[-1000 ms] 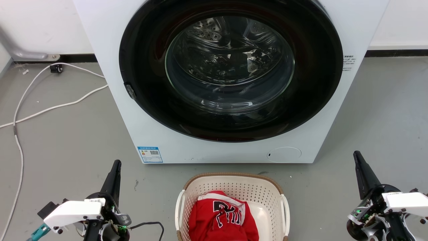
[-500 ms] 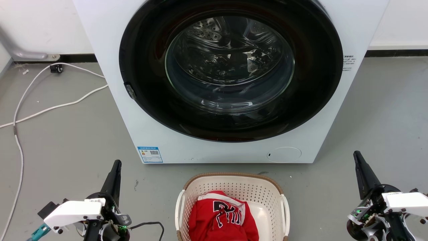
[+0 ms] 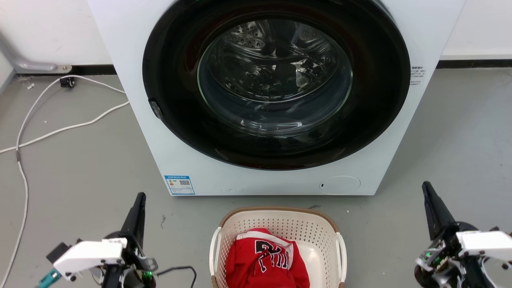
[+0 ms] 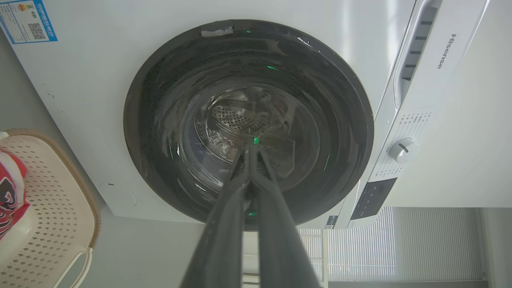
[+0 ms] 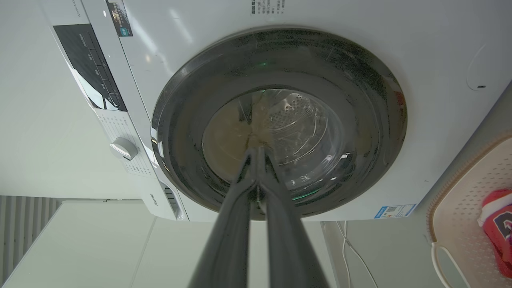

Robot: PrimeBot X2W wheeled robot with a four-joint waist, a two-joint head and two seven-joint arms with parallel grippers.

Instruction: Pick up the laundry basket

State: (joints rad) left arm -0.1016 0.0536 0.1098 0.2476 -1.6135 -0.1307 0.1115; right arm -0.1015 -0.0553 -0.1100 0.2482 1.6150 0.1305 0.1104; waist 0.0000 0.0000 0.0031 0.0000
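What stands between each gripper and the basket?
Nothing solid that I can see: bare floor separates the left gripper and right gripper from the basket. Only a thin black cable loops beside the left one.

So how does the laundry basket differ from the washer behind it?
Size: the laundry basket is narrower and far lower than the washer.
Look: the basket is cream, perforated, with a brown rim; the washer is plain white with a dark round door.
Contents: the basket holds a red garment; the washer's drum looks empty through the glass.
Shared: both stand on the grey floor.
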